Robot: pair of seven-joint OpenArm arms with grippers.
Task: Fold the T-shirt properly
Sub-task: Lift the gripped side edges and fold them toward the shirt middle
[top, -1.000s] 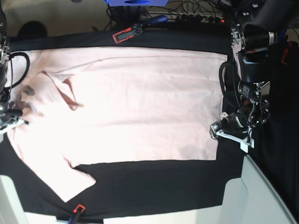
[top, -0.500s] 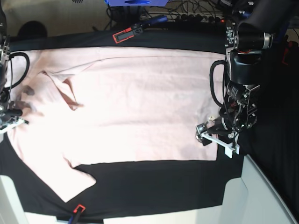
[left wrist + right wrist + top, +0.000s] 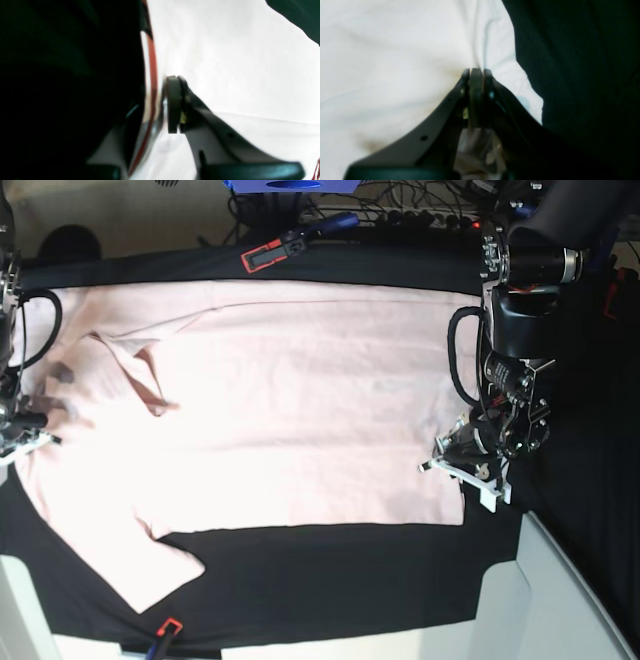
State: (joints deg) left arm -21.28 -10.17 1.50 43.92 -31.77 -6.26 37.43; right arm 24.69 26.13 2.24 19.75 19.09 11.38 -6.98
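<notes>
The pale pink T-shirt (image 3: 300,410) lies spread flat on the black table cloth (image 3: 330,570), plain side up, with one sleeve reaching toward the front left. At the shirt's right hem edge, my left gripper (image 3: 455,463) has its jaws drawn together on the fabric. In the left wrist view one finger pad (image 3: 173,105) shows clearly, with pale T-shirt (image 3: 237,62) cloth squeezed in the narrow gap beside it; the other finger is a dark blur. My right gripper (image 3: 25,425) is shut on the shirt's far left edge. Its pads (image 3: 476,75) pinch a ridge of T-shirt (image 3: 395,62).
A red-and-black clamp (image 3: 268,255) sits at the back edge, and another red clip (image 3: 168,627) at the front. Cables (image 3: 400,220) run behind the table. A pale grey panel (image 3: 560,600) rises at the front right, close to the left arm.
My left gripper slid left onto the shirt's hem, and its jaws went from wide apart to closed together. The right arm and the shirt have stayed put.
</notes>
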